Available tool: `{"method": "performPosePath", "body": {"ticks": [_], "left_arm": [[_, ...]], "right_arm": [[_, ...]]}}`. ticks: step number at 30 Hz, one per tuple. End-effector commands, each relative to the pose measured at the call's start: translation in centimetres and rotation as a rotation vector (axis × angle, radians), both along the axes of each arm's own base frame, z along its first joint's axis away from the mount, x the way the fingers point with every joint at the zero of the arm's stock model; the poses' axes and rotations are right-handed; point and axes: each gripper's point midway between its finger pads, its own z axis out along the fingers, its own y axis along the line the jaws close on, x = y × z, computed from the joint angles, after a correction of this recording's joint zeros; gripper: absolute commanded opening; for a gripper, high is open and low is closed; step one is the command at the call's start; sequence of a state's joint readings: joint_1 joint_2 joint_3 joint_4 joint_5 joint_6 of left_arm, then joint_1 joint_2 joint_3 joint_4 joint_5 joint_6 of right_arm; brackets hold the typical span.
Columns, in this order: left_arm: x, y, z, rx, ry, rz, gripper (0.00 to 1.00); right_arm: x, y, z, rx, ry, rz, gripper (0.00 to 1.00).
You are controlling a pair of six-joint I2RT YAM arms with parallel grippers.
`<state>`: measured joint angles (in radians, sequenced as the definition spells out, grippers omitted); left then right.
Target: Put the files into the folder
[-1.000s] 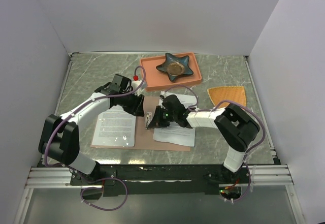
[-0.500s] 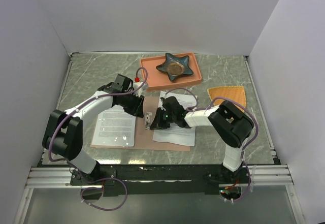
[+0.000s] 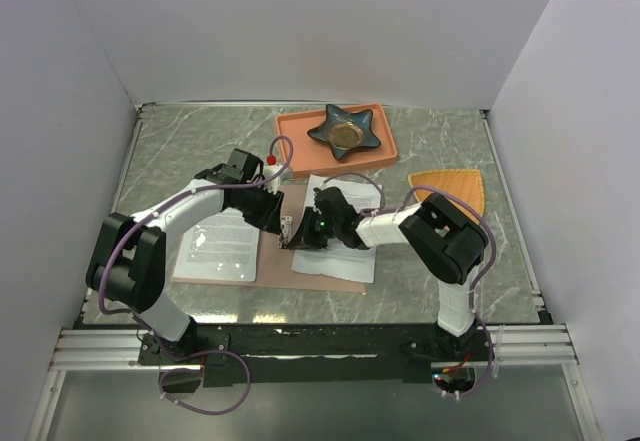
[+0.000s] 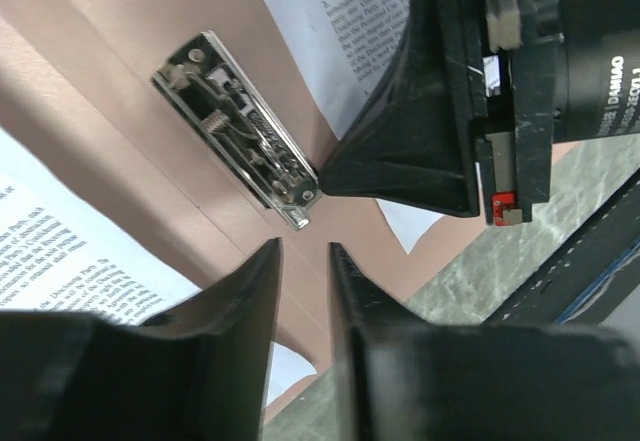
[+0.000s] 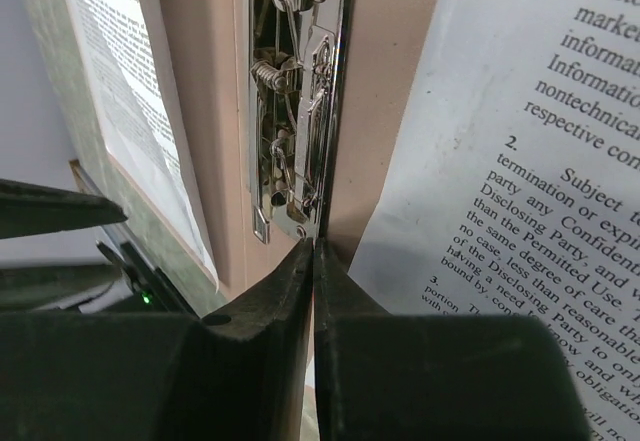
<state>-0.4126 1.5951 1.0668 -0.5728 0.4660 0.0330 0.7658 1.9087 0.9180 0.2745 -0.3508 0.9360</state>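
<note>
The pinkish-brown folder [image 3: 272, 263] lies open and flat on the marble table, with its silver clip [image 3: 289, 231] on the spine. One of the files [image 3: 215, 246] rests on its left half and another [image 3: 345, 246] on its right half. My right gripper [image 3: 298, 233] is shut, and its tips [image 5: 313, 246] touch the near end of the clip [image 5: 295, 111]. My left gripper [image 4: 305, 251] hovers low over the spine just left of the clip [image 4: 240, 126]. Its jaws stand narrowly open with only bare folder [image 4: 120, 111] showing between them.
A salmon-orange tray [image 3: 300, 146] holding a dark star-shaped dish [image 3: 345, 131] sits behind the folder. A small white part with a red tip near the tray's left end belongs to my left arm. An orange fan-shaped mat [image 3: 447, 188] lies at the right. White walls enclose the table.
The folder and its sheets have slid a little left and away. My right gripper moved left along with the clip. The left jaws have narrowed.
</note>
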Motion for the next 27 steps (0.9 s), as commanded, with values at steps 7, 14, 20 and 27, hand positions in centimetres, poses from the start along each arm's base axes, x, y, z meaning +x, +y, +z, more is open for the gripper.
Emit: {"method": "performPosePath", "body": {"ticks": [7,14,20,27], "left_arm": [[0.7,1.4,-0.7,0.085,-0.033,0.019,0.54],[-0.1,1.7,-2.8,0.109,0.026,0.024,0.20],[0.3,1.5,-4.6,0.134,0.053,0.029,0.17],[3.0,1.4,-4.7,0.163,-0.002,0.083,0.18]], "right_arm": [[1.1,-1.2,-3.4,-0.133,0.058,-0.132,0.08],[1.0,-1.5,-3.7,-0.152,0.070,-0.146,0.06],[0.8,-2.1,-3.6,-0.167,0.064,-0.156,0.06],[0.1,-2.5,-3.9,-0.164,0.074,-0.153,0.04]]}}
